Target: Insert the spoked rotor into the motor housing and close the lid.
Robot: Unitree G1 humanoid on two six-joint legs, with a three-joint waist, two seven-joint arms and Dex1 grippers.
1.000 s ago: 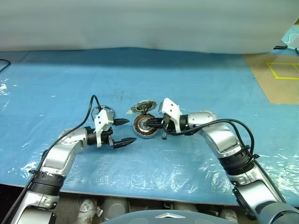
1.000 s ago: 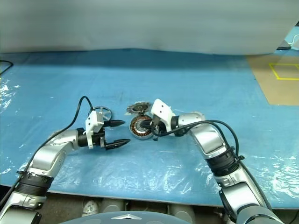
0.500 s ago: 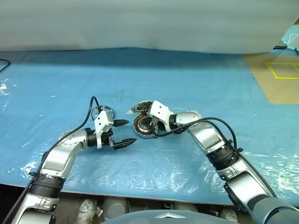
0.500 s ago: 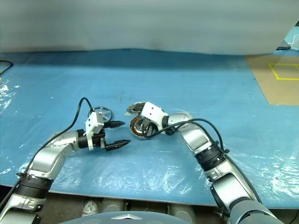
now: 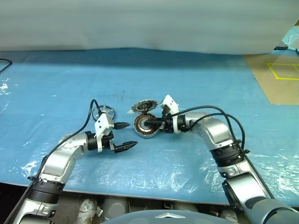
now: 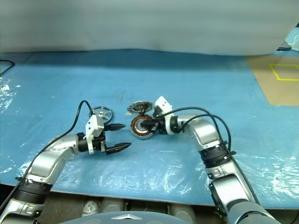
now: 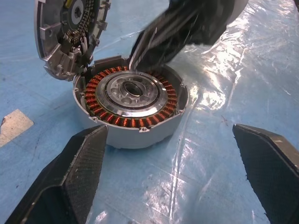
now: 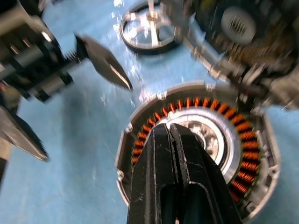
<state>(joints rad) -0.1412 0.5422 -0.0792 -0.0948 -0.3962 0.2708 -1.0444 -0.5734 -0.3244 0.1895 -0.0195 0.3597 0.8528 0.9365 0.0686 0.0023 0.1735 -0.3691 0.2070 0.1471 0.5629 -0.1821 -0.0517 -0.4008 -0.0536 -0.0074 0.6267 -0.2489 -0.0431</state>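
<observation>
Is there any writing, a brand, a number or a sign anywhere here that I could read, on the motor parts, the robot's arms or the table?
None can be read.
Motor housing: no lettering on its rim, windings or metal centre.
Lid: small parts on its inner face, no legible marks.
Spoked rotor: bare metal.
Grippers, left and right: no labels.
Blue sheet: plain.
Yellow square outline on the brown floor: a marking, not text.

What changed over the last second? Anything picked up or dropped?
Only the right arm shifted: its wrist rolled and its elbow swung, while the shut right gripper kept its tips over the motor housing. Nothing was picked up or released. The left gripper stayed open and in place beside the housing. The spoked rotor lies where it was on the blue sheet, and the lid is still tilted up at the housing's edge.
</observation>
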